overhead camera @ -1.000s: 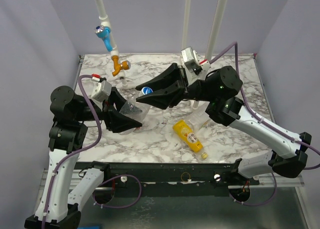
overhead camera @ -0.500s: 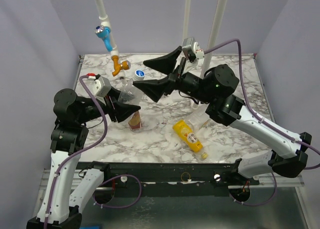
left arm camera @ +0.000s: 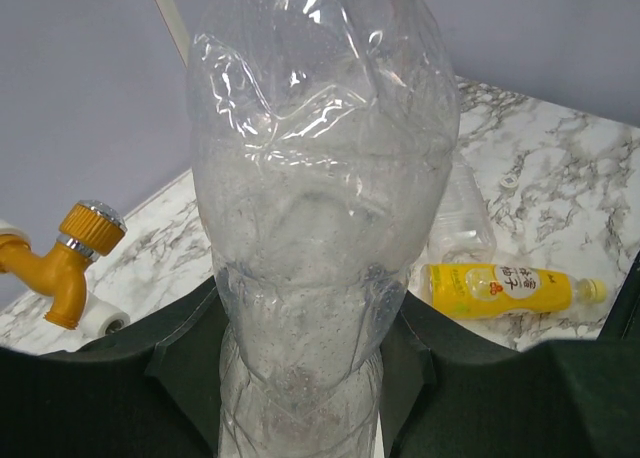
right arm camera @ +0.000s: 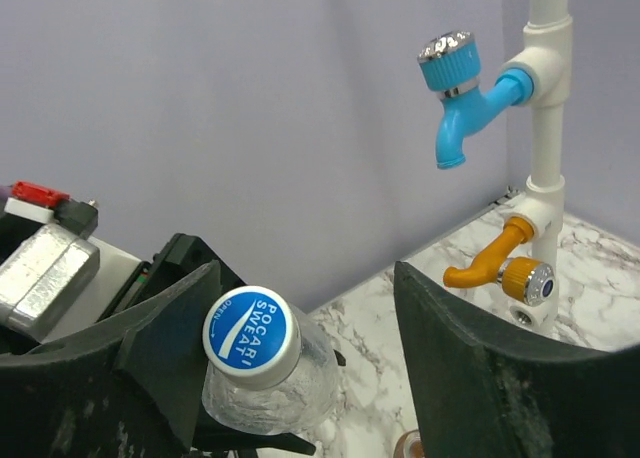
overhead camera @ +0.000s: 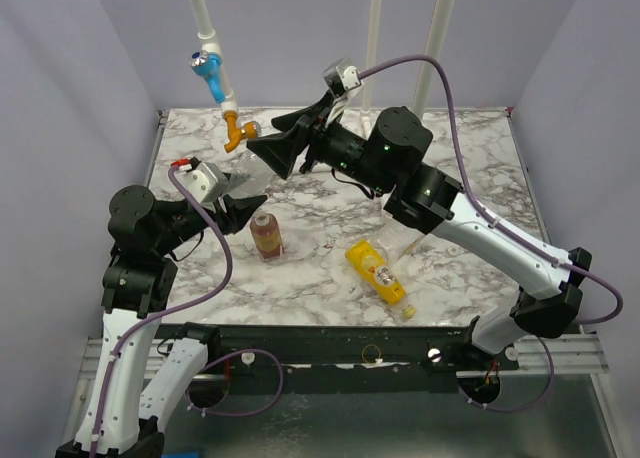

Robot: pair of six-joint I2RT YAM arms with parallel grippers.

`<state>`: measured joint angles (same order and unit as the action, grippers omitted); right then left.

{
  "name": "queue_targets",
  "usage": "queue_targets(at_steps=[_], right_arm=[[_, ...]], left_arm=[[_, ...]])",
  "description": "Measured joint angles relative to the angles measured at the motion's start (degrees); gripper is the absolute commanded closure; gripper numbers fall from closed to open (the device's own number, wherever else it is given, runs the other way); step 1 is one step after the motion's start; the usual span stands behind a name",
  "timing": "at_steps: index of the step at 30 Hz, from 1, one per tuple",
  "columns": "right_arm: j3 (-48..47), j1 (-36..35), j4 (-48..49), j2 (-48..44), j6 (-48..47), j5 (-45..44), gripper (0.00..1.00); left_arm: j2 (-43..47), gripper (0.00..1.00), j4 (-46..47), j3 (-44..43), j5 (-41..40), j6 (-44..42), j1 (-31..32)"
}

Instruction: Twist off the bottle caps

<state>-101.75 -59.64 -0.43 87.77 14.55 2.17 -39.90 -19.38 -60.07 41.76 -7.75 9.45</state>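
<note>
My left gripper [left arm camera: 300,330] [overhead camera: 246,206] is shut on the wider clear bottle [left arm camera: 318,208], whose upper body fills the left wrist view. In the right wrist view the bottle's neck [right arm camera: 285,393] points at the camera with the blue-and-white cap [right arm camera: 250,336] sitting on it. My right gripper [right arm camera: 305,278] [overhead camera: 270,140] is open, its fingers on either side of the cap; the cap lies close to the left finger [right arm camera: 170,328] and well apart from the right one. A brown bottle [overhead camera: 266,235] stands on the table. The yellow-orange bottle [overhead camera: 378,271] [left arm camera: 510,288] lies on its side.
A slim clear bottle [overhead camera: 405,240] [left arm camera: 462,218] lies beside the yellow one. A white pipe carries a blue tap [overhead camera: 207,63] [right arm camera: 455,88] and a yellow tap [overhead camera: 240,133] [right arm camera: 505,268] at the back left. Two white poles [overhead camera: 435,48] rise at the back.
The right gripper has let go of the cap, opened and swung back and left toward the taps. The left gripper has moved toward the back of the table with the clear bottle, uncovering the brown bottle.
</note>
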Motion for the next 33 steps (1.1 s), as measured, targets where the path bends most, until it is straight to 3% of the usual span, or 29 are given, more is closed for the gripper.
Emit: queue_targets(at_steps=[4, 13, 18, 23, 30, 31, 33], right_arm=[[0.3, 0.0, -0.3, 0.7, 1.3, 0.0, 0.42], [2.0, -0.4, 2.2, 0.2, 3.0, 0.5, 0.87], [4.8, -0.3, 5.2, -1.2, 2.4, 2.8, 0.99], [8.9, 0.5, 9.9, -5.1, -0.1, 10.5, 1.0], [8.7, 1.2, 12.8, -8.4, -4.0, 29.2, 0.99], [8.0, 1.2, 12.6, -8.3, -4.6, 31.1, 0.95], [6.5, 1.2, 11.3, -8.0, -5.9, 33.7, 0.67]], left_arm=[[0.0, 0.98, -0.1, 0.2, -0.4, -0.5, 0.0], [-0.1, 1.0, -0.1, 0.2, -0.5, 0.0, 0.0], [-0.9, 1.0, -0.6, -0.4, 2.1, 3.9, 0.0], [-2.9, 1.0, -1.2, -3.4, 10.3, 10.2, 0.1], [-4.9, 1.0, -0.1, -8.4, 26.3, 19.6, 0.6], [-4.9, 1.0, 0.1, -8.5, 27.9, 20.7, 0.7], [-4.9, 1.0, 1.0, -8.8, 29.0, 21.3, 0.8]])
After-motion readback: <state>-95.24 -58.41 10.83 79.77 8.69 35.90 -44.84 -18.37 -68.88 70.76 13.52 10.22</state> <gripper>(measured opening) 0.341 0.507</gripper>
